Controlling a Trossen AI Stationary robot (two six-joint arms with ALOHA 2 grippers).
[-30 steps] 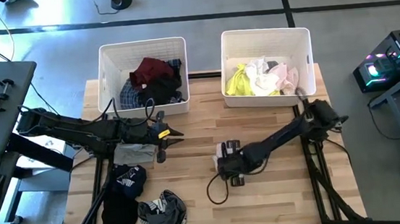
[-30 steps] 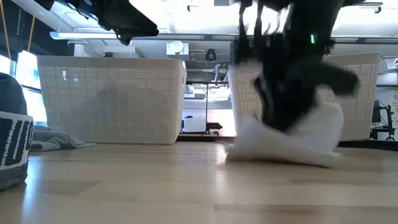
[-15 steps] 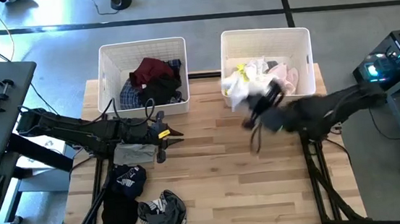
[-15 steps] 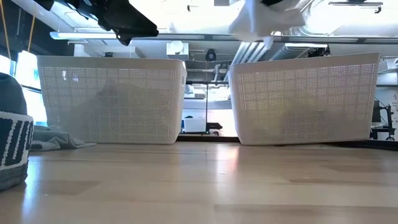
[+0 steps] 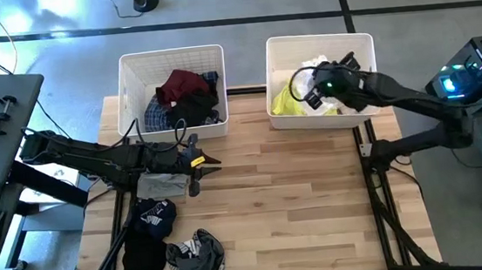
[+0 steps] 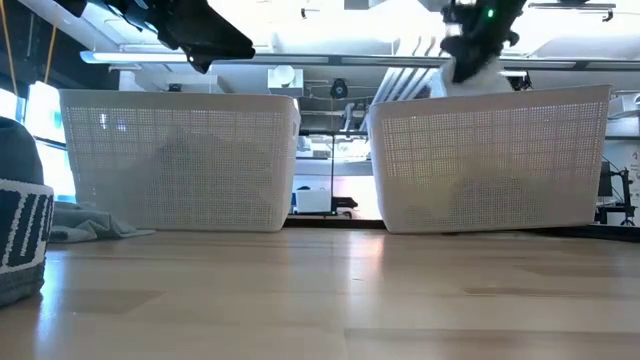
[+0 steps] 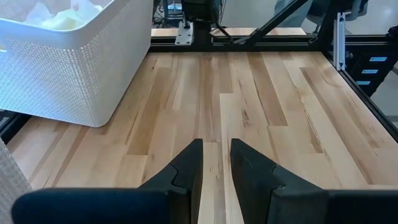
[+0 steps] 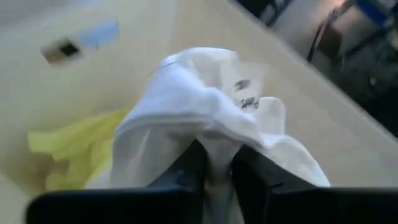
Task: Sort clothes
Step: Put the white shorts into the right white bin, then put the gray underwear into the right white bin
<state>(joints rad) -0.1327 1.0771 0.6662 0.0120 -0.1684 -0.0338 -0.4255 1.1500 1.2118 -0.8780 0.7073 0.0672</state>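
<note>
My right gripper (image 5: 322, 85) is shut on a white garment (image 8: 205, 106) above the right white bin (image 5: 365, 50). It also shows in the low view (image 6: 470, 45), just over that bin's rim. Neon yellow (image 5: 283, 101), white and pale pink clothes lie in that bin. The left bin (image 5: 131, 75) holds maroon (image 5: 180, 83), black and blue plaid clothes. My left gripper (image 7: 216, 152) hovers over bare table in front of the left bin, fingers a narrow gap apart, empty. Dark and grey garments (image 5: 158, 238) lie at the table's near left. My right gripper pinches a bunched fold of the white garment (image 8: 214, 146) between its two fingers; several layers are gathered there. The garment is lifted clear of the table and billows around the fingertips above the bin's contents. Its loose end (image 6: 482, 82) hangs below the gripper at the bin's rim.
A grey cloth (image 5: 162, 185) lies under my left arm. A dark garment with white print (image 6: 20, 240) sits at the table's near left. Bare wooden table (image 5: 299, 200) lies in front of both bins. A metal frame (image 7: 249, 40) edges the table.
My right gripper has lifted the white garment off the middle of the table. It has swung up and toward the far right edge, and now stands over the right bin. The garment has gone with it, clear of the table.
</note>
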